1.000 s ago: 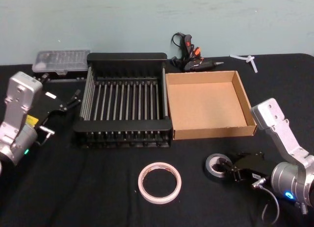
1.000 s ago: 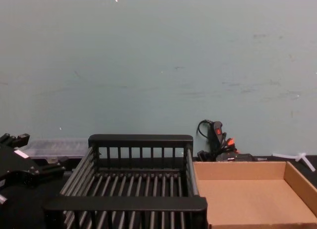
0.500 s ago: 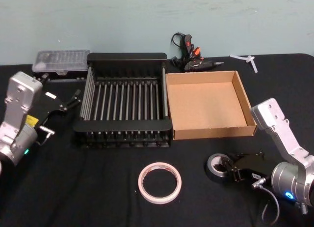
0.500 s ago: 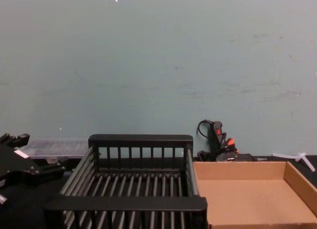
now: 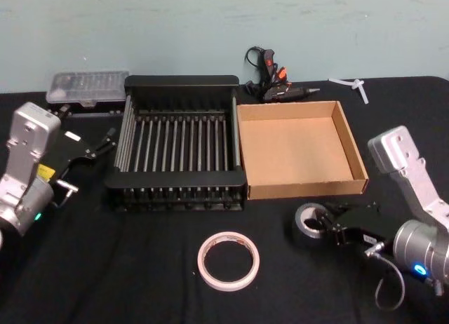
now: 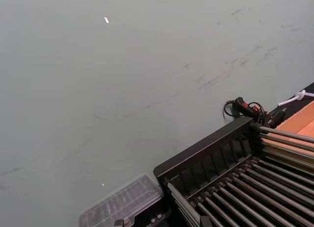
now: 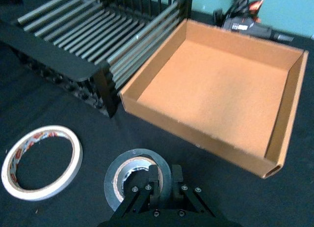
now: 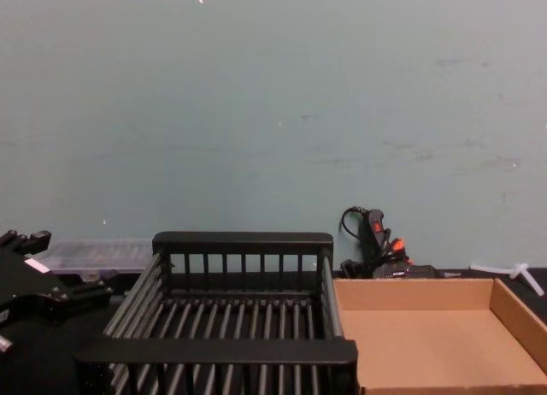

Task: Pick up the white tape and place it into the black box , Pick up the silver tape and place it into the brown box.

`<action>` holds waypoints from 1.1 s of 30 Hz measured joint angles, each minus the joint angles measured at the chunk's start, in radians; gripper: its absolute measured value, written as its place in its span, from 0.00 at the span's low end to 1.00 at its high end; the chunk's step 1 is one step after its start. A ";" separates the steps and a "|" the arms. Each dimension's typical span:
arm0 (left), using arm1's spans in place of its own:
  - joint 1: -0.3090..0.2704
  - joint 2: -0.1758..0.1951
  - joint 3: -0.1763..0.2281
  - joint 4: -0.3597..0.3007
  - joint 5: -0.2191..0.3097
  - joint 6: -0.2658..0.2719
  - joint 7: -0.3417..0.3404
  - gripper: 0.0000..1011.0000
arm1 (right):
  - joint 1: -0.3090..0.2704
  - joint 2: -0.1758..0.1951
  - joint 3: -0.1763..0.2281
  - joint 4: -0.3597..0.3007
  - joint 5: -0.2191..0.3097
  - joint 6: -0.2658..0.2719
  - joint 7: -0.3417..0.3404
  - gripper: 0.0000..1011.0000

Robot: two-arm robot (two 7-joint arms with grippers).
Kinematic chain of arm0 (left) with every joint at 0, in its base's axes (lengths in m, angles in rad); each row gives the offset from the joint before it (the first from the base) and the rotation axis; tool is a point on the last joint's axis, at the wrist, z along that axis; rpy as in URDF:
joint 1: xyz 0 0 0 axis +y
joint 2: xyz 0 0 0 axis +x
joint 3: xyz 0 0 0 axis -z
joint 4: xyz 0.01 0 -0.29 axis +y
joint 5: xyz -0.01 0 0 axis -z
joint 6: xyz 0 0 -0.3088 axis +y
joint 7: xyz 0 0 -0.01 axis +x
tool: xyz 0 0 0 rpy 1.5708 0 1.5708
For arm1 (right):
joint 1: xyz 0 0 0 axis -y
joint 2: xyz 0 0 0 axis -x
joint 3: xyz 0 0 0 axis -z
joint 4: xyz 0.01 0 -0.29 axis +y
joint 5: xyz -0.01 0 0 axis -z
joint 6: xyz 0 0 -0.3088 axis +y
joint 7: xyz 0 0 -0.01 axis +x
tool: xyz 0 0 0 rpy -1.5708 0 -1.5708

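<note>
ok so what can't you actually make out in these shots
- Right gripper on the dull silver-grey duct tape roll, right wrist view: one finger inside the core, one outside; contact unclear.
- Left gripper, head view: its fingertips merge into the black slatted plastic crate.
- Wide white tape roll's red markings: too small to read.

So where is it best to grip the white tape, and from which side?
Probably from above, across the band of the white tape, one finger in its centre hole and one outside. It lies flat on the table with a wide open hole, so its low outer wall offers little.
</note>
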 joint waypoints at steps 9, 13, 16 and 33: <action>0.000 0.000 0.000 0.000 0.000 0.000 0.000 0.99 | 0.022 0.004 0.024 -0.018 -0.016 -0.029 -0.003 0.16; 0.000 0.000 0.000 0.000 0.000 0.000 0.000 0.99 | 0.052 0.001 0.030 -0.010 -0.032 -0.041 -0.005 0.16; 0.000 0.000 0.000 0.000 0.000 0.000 0.000 0.99 | 0.070 -0.001 0.030 0.001 -0.042 -0.047 -0.004 0.16; 0.000 0.000 0.000 0.000 0.000 0.000 0.000 0.99 | 0.278 -0.053 -0.023 0.198 -0.130 -0.088 0.030 0.16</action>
